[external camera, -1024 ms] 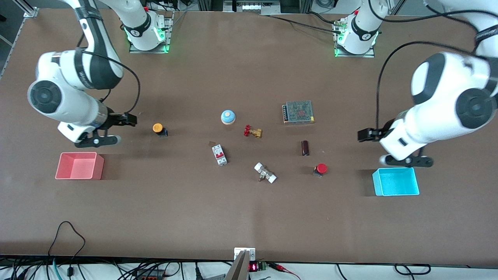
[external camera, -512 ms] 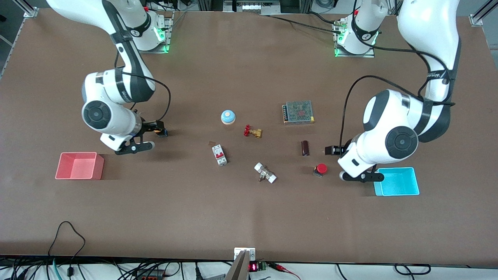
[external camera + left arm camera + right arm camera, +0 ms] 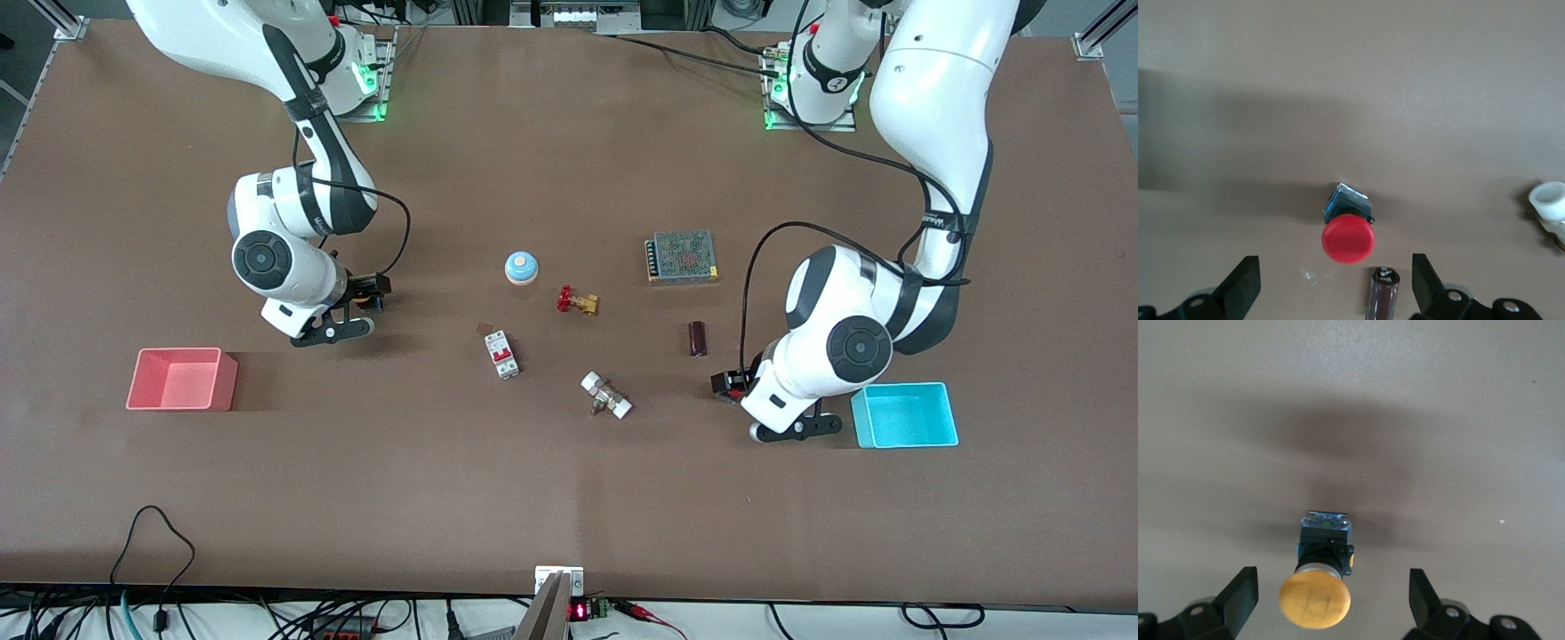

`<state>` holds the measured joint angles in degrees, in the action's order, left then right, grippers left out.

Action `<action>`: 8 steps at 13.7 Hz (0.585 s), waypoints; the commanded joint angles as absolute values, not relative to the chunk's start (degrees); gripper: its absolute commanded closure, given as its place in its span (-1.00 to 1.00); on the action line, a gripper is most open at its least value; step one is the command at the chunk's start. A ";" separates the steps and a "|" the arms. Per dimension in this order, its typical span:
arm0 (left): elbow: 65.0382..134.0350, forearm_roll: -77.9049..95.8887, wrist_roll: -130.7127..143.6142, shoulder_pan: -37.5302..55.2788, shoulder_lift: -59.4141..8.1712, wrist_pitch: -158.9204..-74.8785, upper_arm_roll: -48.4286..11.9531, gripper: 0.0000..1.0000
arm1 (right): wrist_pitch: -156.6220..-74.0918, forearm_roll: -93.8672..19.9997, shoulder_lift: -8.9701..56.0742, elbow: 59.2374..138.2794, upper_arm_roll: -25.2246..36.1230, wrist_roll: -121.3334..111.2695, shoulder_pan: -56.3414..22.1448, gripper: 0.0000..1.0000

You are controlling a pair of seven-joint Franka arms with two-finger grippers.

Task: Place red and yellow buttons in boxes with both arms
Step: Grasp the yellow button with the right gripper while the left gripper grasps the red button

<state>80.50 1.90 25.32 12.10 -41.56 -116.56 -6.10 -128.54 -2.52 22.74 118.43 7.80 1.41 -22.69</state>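
Observation:
In the left wrist view the red button (image 3: 1348,238) lies on the table on its black base, and my open left gripper (image 3: 1333,288) is still well above it, not touching. In the right wrist view the orange-yellow button (image 3: 1315,603) lies below the spread fingers of my open right gripper (image 3: 1331,597). In the front view both buttons are mostly hidden under the left gripper (image 3: 731,384) and the right gripper (image 3: 366,295). The cyan box (image 3: 905,415) sits beside the left gripper. The pink-red box (image 3: 182,380) sits nearer the front camera than the right gripper.
A dark cylinder (image 3: 698,338) lies close to the red button and shows by one left finger (image 3: 1383,293). Mid-table are a blue-domed bell (image 3: 521,267), a brass valve (image 3: 578,301), a circuit breaker (image 3: 501,354), a white fitting (image 3: 606,396) and a meshed power supply (image 3: 682,256).
Both arms swung in from the table's ends and came down. The right gripper is now above the yellow button and the left gripper is above the red one. The buttons have not moved.

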 commanded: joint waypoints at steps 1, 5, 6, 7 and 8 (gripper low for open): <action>79.62 2.11 26.02 12.66 -43.68 -117.50 -5.62 -1.00 | -132.00 -3.34 22.06 121.37 8.17 2.19 -23.20 -1.00; 82.35 2.11 25.93 12.92 -43.95 -119.62 -5.62 -0.92 | -134.56 -3.34 24.08 121.55 8.09 2.29 -23.20 -1.00; 82.35 2.11 25.93 13.01 -43.95 -119.62 -5.63 -0.79 | -134.47 -3.43 24.08 121.55 8.09 2.37 -23.20 -1.00; 82.44 2.11 25.93 13.01 -43.95 -119.62 -5.71 -0.65 | -134.39 -3.34 24.00 121.55 8.09 2.81 -23.20 -1.00; 82.44 2.11 25.93 13.01 -43.86 -119.53 -5.71 -0.49 | -134.38 -3.43 23.99 121.55 7.74 2.99 -23.46 -1.00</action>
<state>81.54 1.90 25.51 12.53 -44.76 -119.02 -6.10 -133.75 -2.52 24.44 121.11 7.78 2.03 -22.70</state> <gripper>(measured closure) 0.110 0.000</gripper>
